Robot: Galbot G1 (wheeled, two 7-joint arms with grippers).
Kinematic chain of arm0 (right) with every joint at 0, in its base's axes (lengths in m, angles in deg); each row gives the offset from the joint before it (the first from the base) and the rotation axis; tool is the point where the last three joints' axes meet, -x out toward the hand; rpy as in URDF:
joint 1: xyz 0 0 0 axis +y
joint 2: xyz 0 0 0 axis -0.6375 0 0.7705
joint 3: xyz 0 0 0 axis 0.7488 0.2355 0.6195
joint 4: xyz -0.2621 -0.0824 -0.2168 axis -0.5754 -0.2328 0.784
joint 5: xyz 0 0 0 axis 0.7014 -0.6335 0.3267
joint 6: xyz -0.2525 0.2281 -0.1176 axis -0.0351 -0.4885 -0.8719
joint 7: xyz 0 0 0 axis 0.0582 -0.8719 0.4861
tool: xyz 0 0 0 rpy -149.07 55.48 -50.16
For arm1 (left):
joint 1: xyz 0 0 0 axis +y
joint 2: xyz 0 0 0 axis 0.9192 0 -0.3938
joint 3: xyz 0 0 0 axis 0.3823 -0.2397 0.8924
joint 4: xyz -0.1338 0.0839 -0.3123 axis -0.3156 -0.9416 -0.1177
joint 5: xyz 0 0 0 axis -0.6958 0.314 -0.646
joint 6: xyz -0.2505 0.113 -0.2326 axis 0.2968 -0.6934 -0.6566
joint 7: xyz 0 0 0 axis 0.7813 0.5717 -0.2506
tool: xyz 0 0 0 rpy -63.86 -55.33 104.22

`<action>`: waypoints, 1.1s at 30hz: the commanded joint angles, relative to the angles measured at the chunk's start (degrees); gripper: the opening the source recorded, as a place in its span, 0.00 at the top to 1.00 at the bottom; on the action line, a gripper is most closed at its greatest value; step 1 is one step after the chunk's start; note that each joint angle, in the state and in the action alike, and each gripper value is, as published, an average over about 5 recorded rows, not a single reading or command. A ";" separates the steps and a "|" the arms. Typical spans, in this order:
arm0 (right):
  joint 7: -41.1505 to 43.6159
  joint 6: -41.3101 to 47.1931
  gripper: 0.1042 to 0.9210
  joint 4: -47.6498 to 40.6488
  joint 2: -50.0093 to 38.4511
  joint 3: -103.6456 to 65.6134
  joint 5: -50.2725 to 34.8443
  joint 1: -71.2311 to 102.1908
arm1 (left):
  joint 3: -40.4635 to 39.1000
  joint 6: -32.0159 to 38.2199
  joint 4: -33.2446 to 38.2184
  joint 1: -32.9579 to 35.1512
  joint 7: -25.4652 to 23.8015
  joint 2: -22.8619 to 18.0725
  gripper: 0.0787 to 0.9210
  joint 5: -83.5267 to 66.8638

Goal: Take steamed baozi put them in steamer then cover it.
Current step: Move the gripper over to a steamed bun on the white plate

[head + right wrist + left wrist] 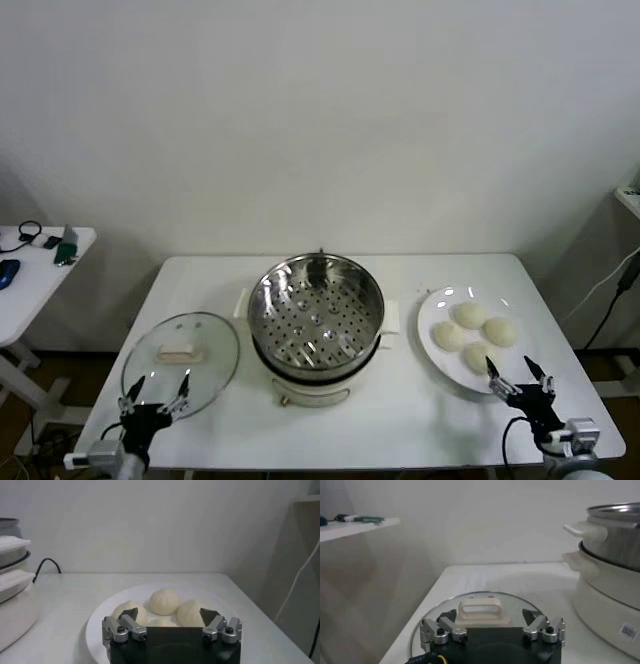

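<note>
Head view runs left to right across a white bench point(400, 420). At the far left a side table point(40, 270) is cut off by the frame edge, with a few small dark items on it too small to identify. The left end effector point(155, 392) hovers at the near left edge of the bench, its fingers spread, just over the near rim of the glass lid point(181, 363), which lies flat on the bench with its cream handle up. In the left wrist view the end effector point(492, 625) hides the lid's point(445, 611) near edge, and only the handle and far rim show.

Centre stands the steamer point(316, 325), uncovered, its perforated tray bare; its base is partly hidden under the pot. The left wrist view shows only its side wall point(610, 580), cut off.

To the right, four buns point(473, 331) sit clustered on a white plate point(436, 312), well apart from the steamer. The right end effector point(519, 378) hangs spread over the plate's near rim, covering part of it. In the right wrist view the end effector point(170, 622) blocks the nearest bun, and the others point(165, 601) are touching one another.
</note>
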 commanded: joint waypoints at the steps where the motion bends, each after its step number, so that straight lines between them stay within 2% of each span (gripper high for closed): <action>1: -2.25 7.46 0.12 -1.50 -2.55 1.67 0.16 -12.04 | -0.14 0.03 0.54 -0.03 -0.03 0.07 0.12 0.01; 4: 3.22 11.16 0.12 -7.60 -8.36 9.67 1.77 -25.10 | -0.65 0.16 0.77 -0.03 -0.12 0.07 0.12 0.15; 9: 23.24 12.80 0.12 -21.05 -20.57 33.62 13.69 -51.12 | -1.50 0.49 1.24 0.15 -0.30 -0.18 0.12 0.39; 14: 50.42 0.74 0.12 -31.33 -27.29 61.71 26.77 -76.26 | -1.58 0.98 1.47 0.57 -0.47 -0.21 0.12 0.43; 17: 61.89 -8.86 0.12 -38.19 -26.26 76.31 32.90 -89.95 | -1.44 1.20 1.48 0.73 -0.60 -0.06 0.12 0.40; 19: 67.23 -12.97 0.12 -41.39 -24.84 85.38 33.04 -97.93 | -1.35 1.28 1.52 0.78 -0.72 0.02 0.12 0.39; 22: 72.12 -14.83 0.12 -44.06 -22.40 97.76 29.73 -107.68 | -1.37 1.35 1.64 0.88 -0.96 0.06 0.12 0.43; 26: 73.97 -14.87 0.12 -46.14 -19.02 108.84 26.71 -113.00 | -1.58 1.51 1.50 0.81 -1.25 0.08 0.12 0.54; 33: 71.39 -11.30 0.12 -50.22 -12.42 107.81 24.85 -105.02 | -1.56 1.76 0.76 0.23 -1.47 0.22 0.12 0.59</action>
